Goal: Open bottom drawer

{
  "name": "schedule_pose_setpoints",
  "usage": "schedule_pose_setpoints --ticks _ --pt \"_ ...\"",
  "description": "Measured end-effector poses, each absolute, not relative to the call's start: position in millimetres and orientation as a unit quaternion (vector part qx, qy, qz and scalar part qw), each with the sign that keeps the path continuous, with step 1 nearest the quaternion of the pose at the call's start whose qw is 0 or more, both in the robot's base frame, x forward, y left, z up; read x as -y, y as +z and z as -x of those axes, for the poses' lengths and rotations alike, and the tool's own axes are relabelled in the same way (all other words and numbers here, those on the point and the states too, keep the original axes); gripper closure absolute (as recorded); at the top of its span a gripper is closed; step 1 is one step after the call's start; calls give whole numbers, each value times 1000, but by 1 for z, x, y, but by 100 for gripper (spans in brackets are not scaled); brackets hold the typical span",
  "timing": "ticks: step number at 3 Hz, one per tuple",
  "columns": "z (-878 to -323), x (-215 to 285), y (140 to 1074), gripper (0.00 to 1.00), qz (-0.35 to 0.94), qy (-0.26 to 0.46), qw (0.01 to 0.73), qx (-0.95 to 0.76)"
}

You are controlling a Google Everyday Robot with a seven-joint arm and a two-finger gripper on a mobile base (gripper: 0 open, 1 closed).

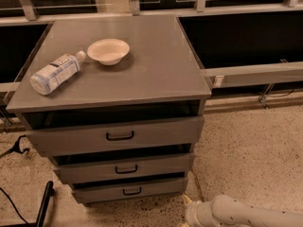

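Cabinet (156, 67), grey metal: one, standing on a speckled floor (251, 145).

Drawers: three, stacked, each with one black bar handle and a dark gap above its front.
- Top drawer (156, 132): tallest front.
- Middle drawer (156, 164): mid-sized front.
- Bottom drawer (156, 187): slimmest front, lowest in the stack, just above the floor. Its handle (132, 191) sits at the centre of the front, and nothing touches it.

On the cabinet top, two items:
- Bowl (108, 50), pale, upright: one.
- Bottle (56, 73), clear plastic with a label: one, lying on its side just left of the bowl, cap end towards it.

My arm (246, 214), white: one, low at the frame's bottom right.

My gripper (188, 211): one, near the floor, right of the bottom drawer's lower right corner and apart from it. It is wide open.
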State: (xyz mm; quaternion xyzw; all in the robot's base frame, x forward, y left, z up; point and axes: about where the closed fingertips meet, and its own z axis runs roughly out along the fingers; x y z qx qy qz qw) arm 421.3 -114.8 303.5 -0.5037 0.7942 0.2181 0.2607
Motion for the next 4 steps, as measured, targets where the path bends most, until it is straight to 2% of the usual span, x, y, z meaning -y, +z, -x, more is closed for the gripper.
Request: schedule_pose_setpoints --ticks 4 --pt "-452 110 260 0 530 215 287 -769"
